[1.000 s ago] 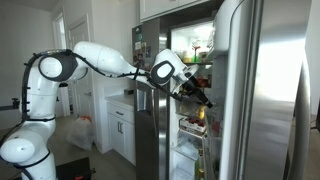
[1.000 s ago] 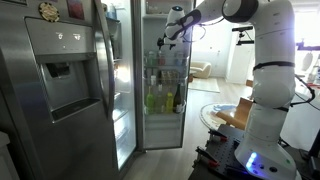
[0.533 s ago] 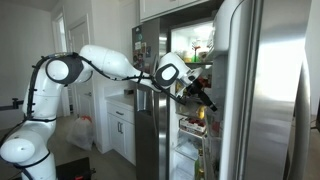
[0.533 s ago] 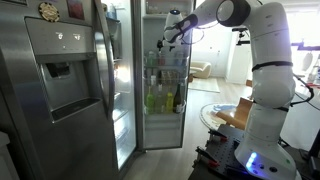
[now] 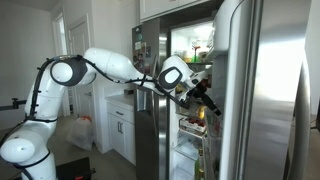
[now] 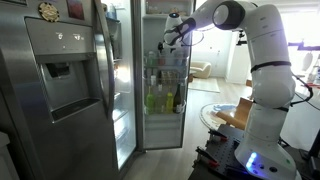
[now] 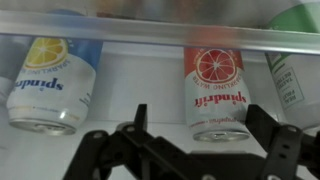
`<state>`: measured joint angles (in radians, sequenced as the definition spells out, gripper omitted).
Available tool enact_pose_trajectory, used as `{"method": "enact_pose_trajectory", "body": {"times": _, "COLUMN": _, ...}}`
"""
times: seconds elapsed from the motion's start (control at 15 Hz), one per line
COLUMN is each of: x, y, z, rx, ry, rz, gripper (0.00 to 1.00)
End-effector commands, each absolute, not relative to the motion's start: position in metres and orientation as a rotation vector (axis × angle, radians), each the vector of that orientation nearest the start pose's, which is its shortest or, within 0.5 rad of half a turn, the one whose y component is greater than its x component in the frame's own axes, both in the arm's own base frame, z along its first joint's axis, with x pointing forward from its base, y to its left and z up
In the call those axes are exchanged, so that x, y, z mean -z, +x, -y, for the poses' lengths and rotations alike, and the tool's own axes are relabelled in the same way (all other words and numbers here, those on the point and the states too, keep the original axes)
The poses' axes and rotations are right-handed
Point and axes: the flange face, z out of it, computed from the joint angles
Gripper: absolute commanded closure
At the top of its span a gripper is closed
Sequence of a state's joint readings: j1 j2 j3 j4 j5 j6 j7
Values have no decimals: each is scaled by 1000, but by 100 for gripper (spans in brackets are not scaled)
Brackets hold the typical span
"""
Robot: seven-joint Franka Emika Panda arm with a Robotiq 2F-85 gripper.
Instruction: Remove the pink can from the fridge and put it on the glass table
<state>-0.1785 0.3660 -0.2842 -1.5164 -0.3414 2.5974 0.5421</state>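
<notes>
Change: Your arm has gone a little lower by the fridge door during the last second. In both exterior views the gripper is now lower and closer to the open door's bins than before.
Hand: The gripper is spread and pinches nothing. In the wrist view one black finger stands apart from the other.
Pink can: The pink can is upright in the fridge, just behind the front edge of its shelf. The wrist view is turned, so the can looks head down. It sits in the gap between the jaws, closer to one of them, and I see no touch yet.
Neighbour: A blue and white can stands beside it on the same shelf, apart from it and outside the gap.
Meaning: The approach seems almost finished, but the grasp is not made. In my judgement, you need to centre the gap on the pink can, go in a bit more, then press the jaws together.
Risk: I think the finger on the blue and white can's side may push that can if you shift too far.
Table: What seems to be the glass table is low beside the robot base, well apart from the fridge, so the whole carry remains.
</notes>
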Motion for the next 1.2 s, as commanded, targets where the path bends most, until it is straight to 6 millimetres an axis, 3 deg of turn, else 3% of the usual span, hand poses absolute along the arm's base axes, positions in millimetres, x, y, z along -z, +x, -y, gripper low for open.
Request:
{"method": "enact_pose_trajectory", "body": {"times": 0.0, "x": -543, "y": 669, "z": 283, "rx": 1258, "ry": -3031, "rz": -1171, "gripper": 0}}
{"method": "enact_pose_trajectory", "body": {"times": 0.47, "x": -531, "y": 683, "z": 283, "rx": 1300, "ry": -3038, "rz": -1126, "gripper": 0}}
{"method": "enact_pose_trajectory", "body": {"times": 0.87, "x": -533, "y": 691, "z": 282, "rx": 1365, "ry": -3024, "rz": -1105, "gripper": 0}}
{"method": "enact_pose_trajectory", "body": {"times": 0.93, "x": -534, "y": 691, "z": 282, "rx": 1365, "ry": -3026, "rz": -1106, "gripper": 4}}
{"method": "enact_pose_trajectory", "body": {"times": 1.0, "x": -534, "y": 691, "z": 282, "rx": 1369, "ry": -3027, "rz": -1107, "gripper": 26}}
{"method": "enact_pose_trajectory", "body": {"times": 1.13, "x": -535, "y": 691, "z": 283, "rx": 1373, "ry": -3031, "rz": -1105, "gripper": 31}}
